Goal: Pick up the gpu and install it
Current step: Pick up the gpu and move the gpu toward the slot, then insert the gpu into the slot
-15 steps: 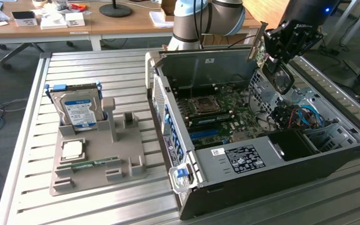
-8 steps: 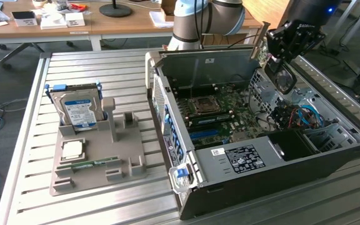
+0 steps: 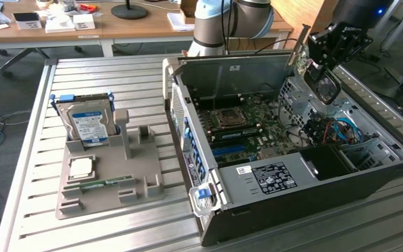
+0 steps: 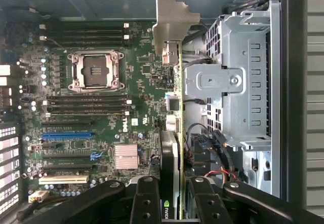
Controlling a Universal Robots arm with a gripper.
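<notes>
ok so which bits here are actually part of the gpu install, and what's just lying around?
In the job: gpu, clamped in the tool; open computer case; motherboard.
Lying about: hard drive, RAM stick and square chip on the grey holder; desk clutter behind.

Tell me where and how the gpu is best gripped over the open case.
Probably pinch its upward edge across the two flat faces, coming from above: the gpu is thin and stands edge-down over the motherboard, as the gripper holds it.
</notes>
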